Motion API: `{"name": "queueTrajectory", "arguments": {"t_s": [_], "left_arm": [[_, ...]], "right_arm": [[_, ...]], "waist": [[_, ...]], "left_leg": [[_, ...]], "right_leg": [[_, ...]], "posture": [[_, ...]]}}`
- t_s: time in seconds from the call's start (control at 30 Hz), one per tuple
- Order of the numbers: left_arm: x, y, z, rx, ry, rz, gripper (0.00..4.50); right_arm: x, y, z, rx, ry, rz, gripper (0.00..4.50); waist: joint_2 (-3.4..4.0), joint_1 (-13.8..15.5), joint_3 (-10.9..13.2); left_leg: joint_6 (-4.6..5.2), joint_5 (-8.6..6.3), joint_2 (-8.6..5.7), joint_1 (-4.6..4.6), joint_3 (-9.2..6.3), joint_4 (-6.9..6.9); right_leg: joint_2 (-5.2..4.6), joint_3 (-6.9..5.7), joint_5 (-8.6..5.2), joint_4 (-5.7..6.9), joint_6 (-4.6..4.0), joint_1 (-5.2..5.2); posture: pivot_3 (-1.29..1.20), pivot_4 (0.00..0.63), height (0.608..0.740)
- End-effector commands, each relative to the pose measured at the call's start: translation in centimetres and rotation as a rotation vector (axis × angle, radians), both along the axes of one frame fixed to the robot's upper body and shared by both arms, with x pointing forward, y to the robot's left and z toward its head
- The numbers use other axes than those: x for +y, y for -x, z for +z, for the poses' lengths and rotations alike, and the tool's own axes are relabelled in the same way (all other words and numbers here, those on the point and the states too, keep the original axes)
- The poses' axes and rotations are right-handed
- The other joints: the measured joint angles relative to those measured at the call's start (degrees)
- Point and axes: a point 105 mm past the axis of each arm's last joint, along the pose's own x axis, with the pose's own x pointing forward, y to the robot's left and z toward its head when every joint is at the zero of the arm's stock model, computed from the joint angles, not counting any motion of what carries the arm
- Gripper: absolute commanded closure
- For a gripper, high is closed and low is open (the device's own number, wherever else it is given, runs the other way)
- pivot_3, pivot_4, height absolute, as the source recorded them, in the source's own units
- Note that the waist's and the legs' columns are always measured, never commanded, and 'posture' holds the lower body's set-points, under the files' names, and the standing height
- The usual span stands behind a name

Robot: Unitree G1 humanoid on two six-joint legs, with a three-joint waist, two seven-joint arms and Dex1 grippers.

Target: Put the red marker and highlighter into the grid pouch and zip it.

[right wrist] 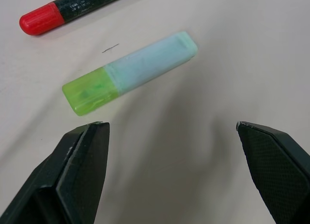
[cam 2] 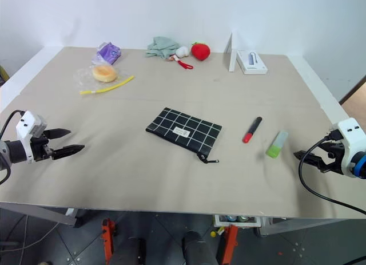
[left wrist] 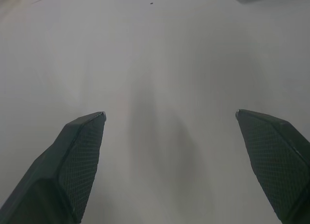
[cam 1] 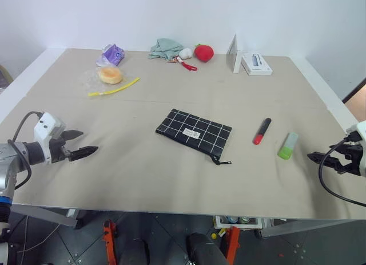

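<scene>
The grid pouch [cam 1: 194, 130] lies flat near the middle of the table, its zipper pull cord at the near right corner. To its right lies the red marker [cam 1: 262, 131], red end toward me. The highlighter [cam 1: 288, 145] sits just right of the marker, green end nearest me. My right gripper [cam 1: 318, 158] hovers open a short way right of the highlighter, nothing between its fingers. In the right wrist view the highlighter [right wrist: 131, 71] and the marker [right wrist: 72, 8] lie just beyond the open fingertips [right wrist: 87, 137]. My left gripper [cam 1: 86, 142] stands open and empty over bare table, far left of the pouch.
Along the back edge sit a purple packet [cam 1: 112, 54], a green cloth [cam 1: 166, 47], a red strawberry plush [cam 1: 203, 52] and a white box [cam 1: 255, 63]. An orange round item in clear wrap [cam 1: 110, 75] and a yellow strip [cam 1: 114, 89] lie back left.
</scene>
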Motion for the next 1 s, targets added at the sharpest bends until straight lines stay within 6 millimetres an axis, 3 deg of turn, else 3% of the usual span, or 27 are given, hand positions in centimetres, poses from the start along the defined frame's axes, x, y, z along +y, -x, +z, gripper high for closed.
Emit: {"name": "queueTrajectory", "arguments": {"t_s": [0.03,0.17,0.27,0.43,0.5,0.63,0.87,1.0], "left_arm": [[0.3,-0.1,1.1,-0.031,-0.004,0.009,0.06],[0.2,-0.2,1.0,-0.031,0.002,0.009,0.06],[-0.2,-0.2,1.1,-0.041,0.024,-0.002,0.06],[-3.8,-0.9,4.6,-0.204,0.219,-0.095,0.06],[-6.4,-0.8,5.1,-0.233,0.273,-0.171,0.06],[-10.6,-0.6,5.0,-0.257,0.332,-0.273,0.06],[-14.9,0.1,5.2,-0.251,0.393,-0.386,0.06],[-15.9,0.7,5.1,-0.231,0.399,-0.426,0.06]], "right_arm": [[-0.4,0.0,1.5,-0.057,0.007,-0.006,0.0],[-0.3,-0.3,1.9,-0.083,0.012,0.002,0.0],[1.2,-0.7,3.2,-0.173,-0.011,0.085,0.0],[9.2,0.0,4.0,-0.235,-0.089,0.416,0.0],[13.5,0.0,3.2,-0.235,-0.095,0.516,0.0],[18.8,-1.2,1.3,-0.26,-0.052,0.564,0.0],[25.1,-2.8,-0.6,-0.281,0.001,0.603,0.0],[25.9,-3.6,-2.1,-0.256,0.092,0.574,0.0]], "waist": [[0.0,0.0,0.0],[0.0,0.0,0.0],[0.0,0.0,0.0],[0.09,0.1,-0.04],[0.08,0.17,-0.05],[0.08,0.14,-0.07],[0.08,0.11,-0.06],[0.08,0.15,-0.06]], "left_leg": [[0.0,0.0,0.0,0.0,0.0,0.0],[0.0,0.0,0.0,0.0,0.0,0.0],[0.0,0.0,0.0,0.0,0.0,0.01],[0.01,0.0,-0.02,-0.04,-0.12,0.06],[0.0,0.0,-0.01,-0.07,-0.26,0.17],[-0.01,0.01,-0.04,-0.05,-0.35,0.24],[-0.03,0.06,-0.09,-0.07,-0.42,0.28],[-0.03,0.05,-0.09,-0.09,-0.53,0.26]], "right_leg": [[0.0,0.0,0.0,0.0,0.0,0.0],[0.0,0.0,0.0,0.0,0.0,0.0],[0.0,0.0,0.01,0.01,0.0,0.0],[0.02,-0.04,0.0,0.08,0.07,0.03],[0.05,-0.1,0.01,0.14,0.1,0.07],[0.06,-0.13,0.03,0.18,0.09,0.13],[0.05,-0.13,0.07,0.27,0.08,0.11],[0.06,-0.22,0.03,0.27,0.02,0.11]], "posture": [[0.0,0.15,0.732],[0.0,0.15,0.732],[0.0,0.15,0.732],[0.0,0.15,0.732],[0.0,0.15,0.732],[0.0,0.15,0.732],[0.0,0.15,0.732],[0.0,0.15,0.732]]}}
